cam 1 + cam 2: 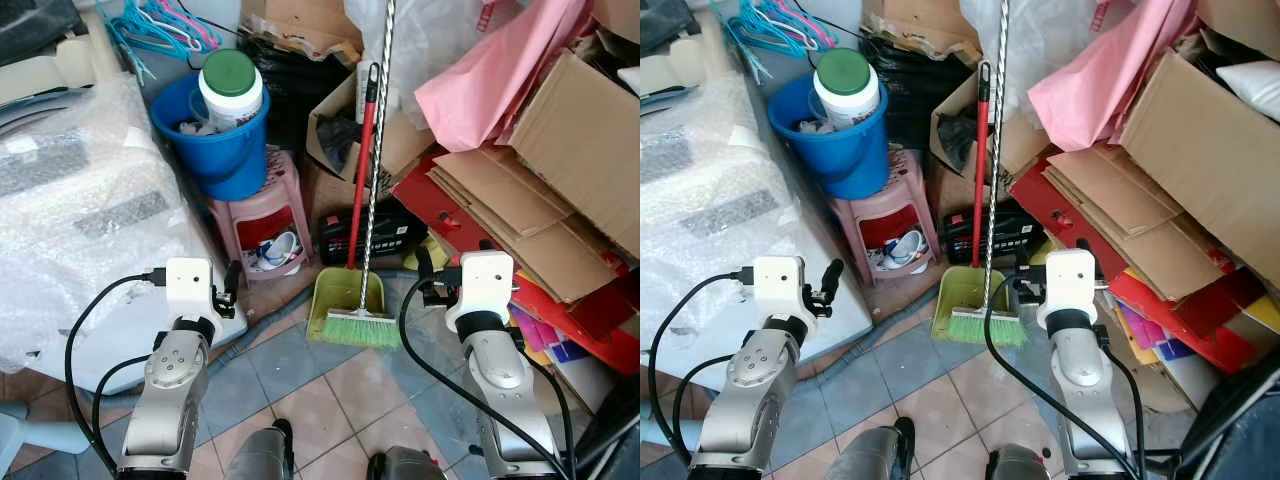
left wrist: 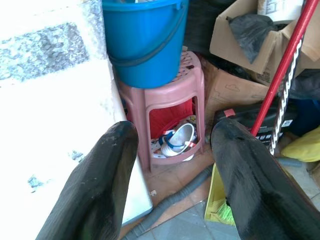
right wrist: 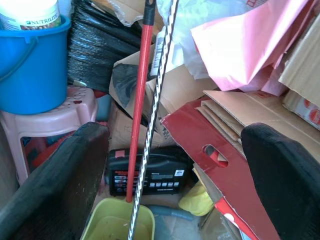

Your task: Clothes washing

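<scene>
Both grippers hover near, left gripper (image 1: 231, 283) and right gripper (image 1: 425, 270), fingers spread wide, holding nothing. Far left, a round blue plastic bucket (image 1: 215, 140) tops a pink plastic stool (image 1: 262, 215); holding a green-lidded white tub. Grip its stiff rim.

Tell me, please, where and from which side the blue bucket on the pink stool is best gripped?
Grip the blue bucket at its near rim, coming from above with the left claw. Its dark handle lies folded down against its near side, a green-lidded white tub fills the middle, and the pink stool lifts the rim clear.
</scene>
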`<state>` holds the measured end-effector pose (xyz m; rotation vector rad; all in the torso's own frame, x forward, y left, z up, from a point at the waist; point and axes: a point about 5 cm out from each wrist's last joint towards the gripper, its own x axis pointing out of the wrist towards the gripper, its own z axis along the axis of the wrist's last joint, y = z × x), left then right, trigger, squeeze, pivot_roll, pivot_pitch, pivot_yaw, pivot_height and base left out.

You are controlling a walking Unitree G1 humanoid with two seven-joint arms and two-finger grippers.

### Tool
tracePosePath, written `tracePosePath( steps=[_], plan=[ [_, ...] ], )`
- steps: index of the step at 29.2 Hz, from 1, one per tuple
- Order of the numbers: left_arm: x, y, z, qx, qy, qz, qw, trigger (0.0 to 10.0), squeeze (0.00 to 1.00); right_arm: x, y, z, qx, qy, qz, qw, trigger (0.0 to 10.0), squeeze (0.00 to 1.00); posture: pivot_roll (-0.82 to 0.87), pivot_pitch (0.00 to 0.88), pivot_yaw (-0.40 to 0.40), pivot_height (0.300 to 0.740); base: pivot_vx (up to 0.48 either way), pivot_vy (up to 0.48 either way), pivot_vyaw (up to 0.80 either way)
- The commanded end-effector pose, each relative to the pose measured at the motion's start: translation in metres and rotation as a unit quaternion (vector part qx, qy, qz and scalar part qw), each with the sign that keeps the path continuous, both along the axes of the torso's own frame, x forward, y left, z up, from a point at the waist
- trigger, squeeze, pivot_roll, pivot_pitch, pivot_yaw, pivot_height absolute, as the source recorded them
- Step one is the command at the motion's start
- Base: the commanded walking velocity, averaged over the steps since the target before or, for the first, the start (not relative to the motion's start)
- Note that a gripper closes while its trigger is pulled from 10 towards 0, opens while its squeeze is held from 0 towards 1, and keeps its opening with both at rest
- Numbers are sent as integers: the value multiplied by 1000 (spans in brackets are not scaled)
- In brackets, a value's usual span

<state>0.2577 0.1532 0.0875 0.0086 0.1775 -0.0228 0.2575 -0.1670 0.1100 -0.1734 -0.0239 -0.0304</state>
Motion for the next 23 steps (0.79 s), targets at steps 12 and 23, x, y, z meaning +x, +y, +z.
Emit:
tracePosePath(
  steps=[12,23],
  plan=[
    [3,0,6,-20,2,5,1000,10000,0,2,1,-2,12,5,14,1000,10000,0,-67,125,49,740,0,254,800],
    [5,0,7,-16,-4,3,1000,10000,0,11,2,4,30,-8,20,999,10000,0,-62,124,55,740,0,480,526]
  ],
)
